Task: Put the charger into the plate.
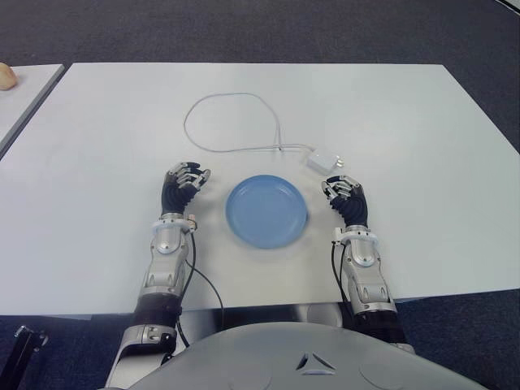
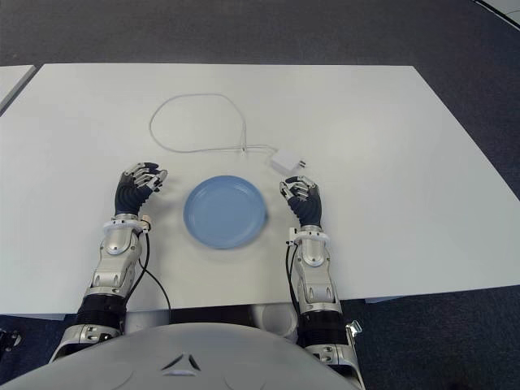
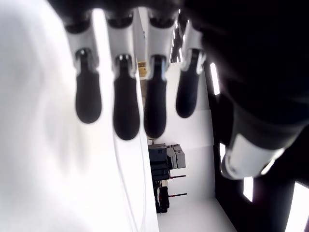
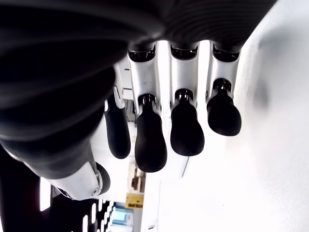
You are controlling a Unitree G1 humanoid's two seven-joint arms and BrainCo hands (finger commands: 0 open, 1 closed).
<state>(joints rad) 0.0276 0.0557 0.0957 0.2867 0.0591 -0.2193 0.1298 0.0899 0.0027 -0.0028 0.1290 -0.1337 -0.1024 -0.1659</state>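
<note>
A small white charger point(image 1: 323, 160) lies on the white table point(image 1: 406, 122), its thin white cable point(image 1: 231, 106) looping away to the far left. A round blue plate point(image 1: 266, 210) sits empty between my hands. My right hand point(image 1: 344, 193) is just right of the plate and a little nearer than the charger, fingers relaxed and holding nothing. My left hand point(image 1: 185, 180) shows left of the plate, fingers loosely bent with nothing in them. In the right wrist view the fingertips point(image 4: 186, 133) hang free; in the left wrist view the fingertips point(image 3: 126, 116) do too.
A second table point(image 1: 20, 97) adjoins at the far left with a pale object point(image 1: 6, 75) on it. Dark carpet point(image 1: 260, 28) surrounds the tables. Bare tabletop stretches on both sides of the hands.
</note>
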